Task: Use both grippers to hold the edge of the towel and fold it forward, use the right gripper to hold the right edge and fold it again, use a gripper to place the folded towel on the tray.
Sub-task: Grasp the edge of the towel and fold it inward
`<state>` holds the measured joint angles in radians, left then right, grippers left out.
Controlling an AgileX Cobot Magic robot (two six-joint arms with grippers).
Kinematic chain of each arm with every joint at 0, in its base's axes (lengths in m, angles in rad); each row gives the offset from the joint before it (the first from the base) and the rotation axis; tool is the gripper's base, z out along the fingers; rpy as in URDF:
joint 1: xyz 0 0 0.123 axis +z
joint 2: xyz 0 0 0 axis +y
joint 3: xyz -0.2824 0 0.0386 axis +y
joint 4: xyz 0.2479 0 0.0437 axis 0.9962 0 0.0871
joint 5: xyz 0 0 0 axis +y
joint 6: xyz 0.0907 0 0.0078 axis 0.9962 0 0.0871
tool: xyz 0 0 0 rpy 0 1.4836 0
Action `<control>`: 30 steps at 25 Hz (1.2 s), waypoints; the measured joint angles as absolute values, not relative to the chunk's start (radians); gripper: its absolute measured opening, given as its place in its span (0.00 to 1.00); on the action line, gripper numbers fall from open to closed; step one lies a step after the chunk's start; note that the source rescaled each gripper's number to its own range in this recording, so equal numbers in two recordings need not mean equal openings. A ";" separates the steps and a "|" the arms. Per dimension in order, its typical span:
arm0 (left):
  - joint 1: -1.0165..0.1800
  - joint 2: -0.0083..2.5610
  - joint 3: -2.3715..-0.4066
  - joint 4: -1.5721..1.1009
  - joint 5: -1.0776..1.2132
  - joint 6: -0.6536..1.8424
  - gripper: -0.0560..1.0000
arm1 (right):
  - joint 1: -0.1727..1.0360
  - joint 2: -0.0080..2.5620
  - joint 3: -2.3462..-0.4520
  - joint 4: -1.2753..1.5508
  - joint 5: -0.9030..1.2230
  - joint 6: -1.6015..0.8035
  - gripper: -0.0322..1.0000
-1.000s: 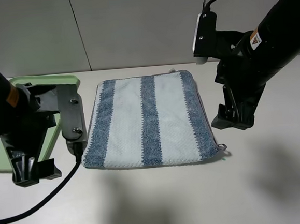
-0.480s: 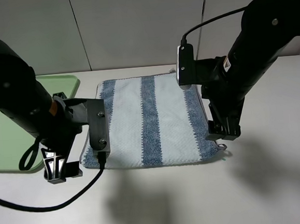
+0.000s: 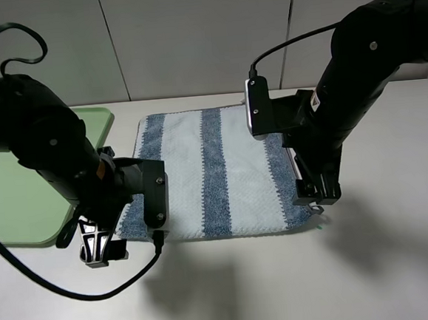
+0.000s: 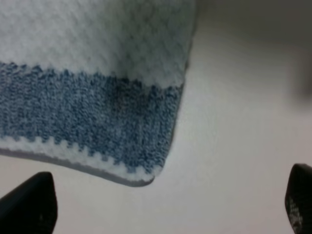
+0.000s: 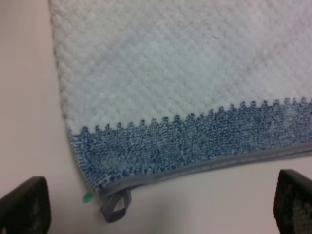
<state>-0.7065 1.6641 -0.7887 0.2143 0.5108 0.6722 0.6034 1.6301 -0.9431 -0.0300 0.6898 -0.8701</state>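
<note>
L claw moved over towel corner (jaws apart).

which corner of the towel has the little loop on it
The near corner by the right gripper: a small grey loop sticks out there. The corner by the left gripper shows plain edging only.
</note>
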 joint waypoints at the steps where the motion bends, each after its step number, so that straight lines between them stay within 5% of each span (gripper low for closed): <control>1: -0.707 1.665 -0.789 0.221 0.501 0.678 0.93 | 0.603 1.634 -0.943 -0.030 0.689 -0.879 1.00; 30: -0.707 1.784 -0.790 0.258 0.339 0.799 0.93 | 0.603 1.813 -0.888 -0.029 0.557 -0.989 1.00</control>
